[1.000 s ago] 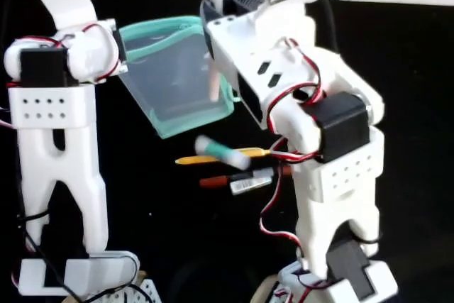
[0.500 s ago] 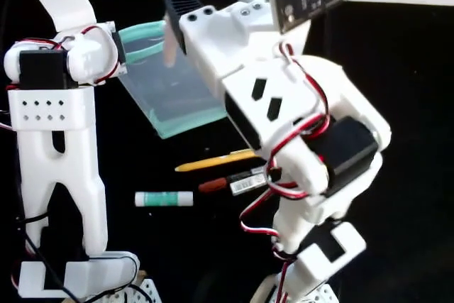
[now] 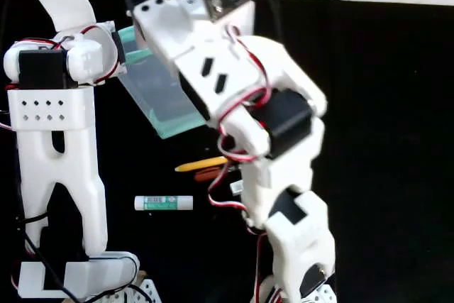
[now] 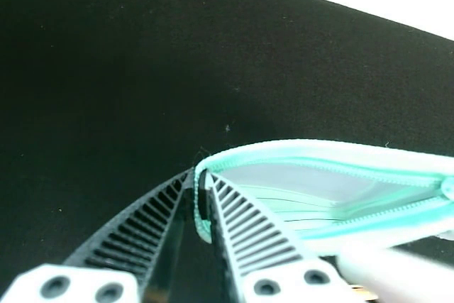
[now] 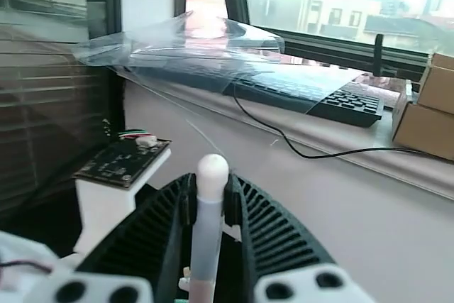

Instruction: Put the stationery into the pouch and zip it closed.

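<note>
A translucent pouch (image 3: 157,94) with a teal zip rim hangs tilted above the black table, its mouth open. My left gripper (image 4: 201,200) is shut on one end of the pouch rim (image 4: 312,168). My right gripper (image 5: 211,184) is raised high beside the pouch and shut on a slim white stick (image 5: 211,172), which stands upright between its fingers. On the table lie a green-and-white glue stick (image 3: 164,203), a yellow pen (image 3: 197,166) and an orange marker (image 3: 207,174), the last two partly hidden behind the right arm (image 3: 234,83).
The left arm's white column (image 3: 57,147) stands at the table's left. A small barcoded item (image 3: 235,186) peeks out beside the right arm. The black table (image 3: 383,140) stretches bare to the right. A white wall runs behind the table.
The right arm has risen and swung left in front of the pouch, still holding the white stick. The glue stick went from beside the pens to the front left and now lies still.
</note>
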Controlling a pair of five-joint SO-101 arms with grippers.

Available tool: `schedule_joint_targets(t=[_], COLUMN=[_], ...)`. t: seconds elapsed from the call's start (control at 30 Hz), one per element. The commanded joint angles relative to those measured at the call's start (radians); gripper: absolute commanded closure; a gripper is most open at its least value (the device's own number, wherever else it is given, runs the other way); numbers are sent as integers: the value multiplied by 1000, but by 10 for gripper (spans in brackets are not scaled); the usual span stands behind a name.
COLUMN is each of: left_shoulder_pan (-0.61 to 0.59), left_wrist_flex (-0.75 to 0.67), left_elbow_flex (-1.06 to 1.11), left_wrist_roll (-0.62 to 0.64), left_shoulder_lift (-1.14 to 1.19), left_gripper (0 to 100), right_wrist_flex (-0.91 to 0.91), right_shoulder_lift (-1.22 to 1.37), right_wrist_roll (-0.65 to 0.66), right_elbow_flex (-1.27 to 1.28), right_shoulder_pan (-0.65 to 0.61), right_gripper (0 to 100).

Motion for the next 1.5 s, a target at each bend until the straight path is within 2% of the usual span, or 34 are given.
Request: schedule_joint_targets(t=[0.0, 0.33, 0.7, 0.93, 1.03, 1.23, 1.47], left_shoulder_pan=[25, 25, 25, 25, 25, 22, 22], left_wrist_flex=[5, 3, 3, 3, 3, 3, 3], left_elbow_flex=[51, 53, 54, 54, 54, 54, 54], left_wrist_roll=[-6, -6, -6, -6, -6, -6, -6], left_shoulder_lift=[15, 15, 15, 15, 15, 15, 15], left_gripper=[993, 993, 993, 993, 993, 993, 993], right_wrist_flex=[-44, -38, 153, 162, 163, 200, 203], right_shoulder_lift=[18, 79, 107, 108, 108, 108, 102], right_wrist_roll=[17, 12, 11, 11, 11, 11, 11], right_elbow_flex=[-102, -102, -102, -102, -102, -102, -102], right_shoulder_pan=[30, 73, 67, 44, 33, 16, 22], right_gripper=[992, 992, 992, 991, 936, 727, 719])
